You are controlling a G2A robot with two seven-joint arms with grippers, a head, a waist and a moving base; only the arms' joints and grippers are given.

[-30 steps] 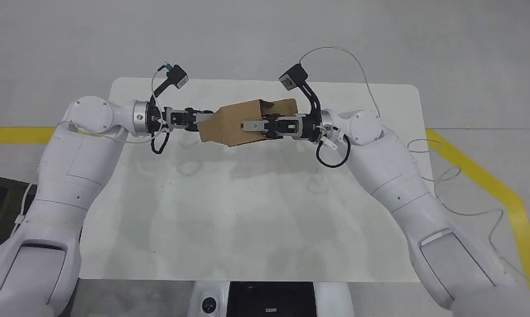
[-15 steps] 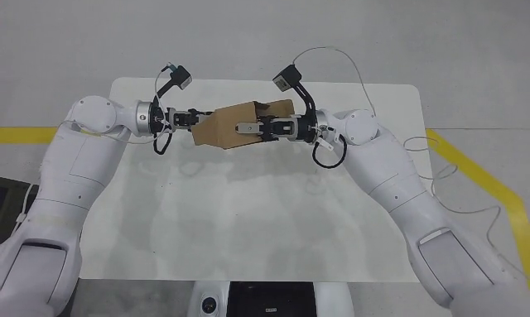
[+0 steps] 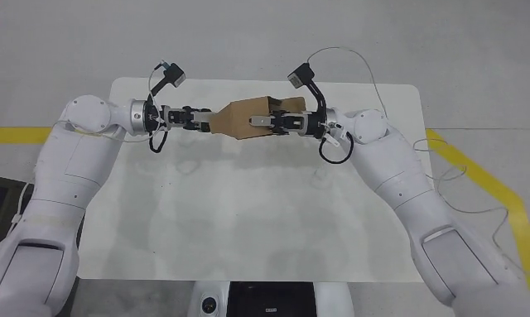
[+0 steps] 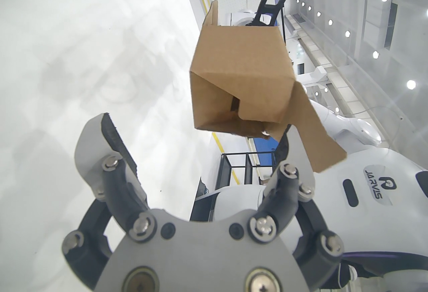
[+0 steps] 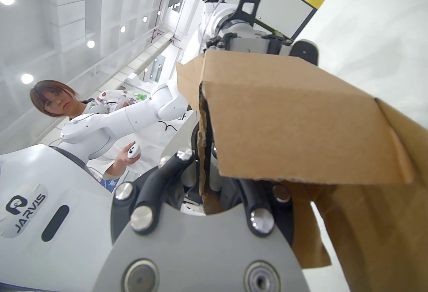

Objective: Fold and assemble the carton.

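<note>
Top view: small brown corrugated-cardboard carton (image 3: pixel 240 118), partly formed into a tube, hangs in the air over the far part of the white table (image 3: pixel 248 234), between the two arms and clear of the surface. Right gripper (image 3: pixel 275 123) holds it: in the right wrist view a wall panel's raw edge runs between the black fingers (image 5: pixel 167 169), which are clamped on it. Left gripper (image 3: pixel 202 119) sits at the opposite end. In the left wrist view its padded fingers (image 4: pixel 113 146) are spread wide and grip nothing; one lies just beside a loose end flap (image 4: pixel 317 143), contact there can't be told. Handling, as a judgement: expect the carton to be v. light and empty, so weight is no issue. Single-wall board is stiff across a panel but hinges freely at the scores, i.e. the tube may rack or flatten if you push on a corner. Surface looks matte, prob. good friction vs. the pads. Crush risk is real: squeeze a hollow wall hard and it creases for good. You'd do best to hold on a panel edge near a fold, as the right side does. Use the left to press flaps near their score line, not at the free tip, where they only bend.
</note>
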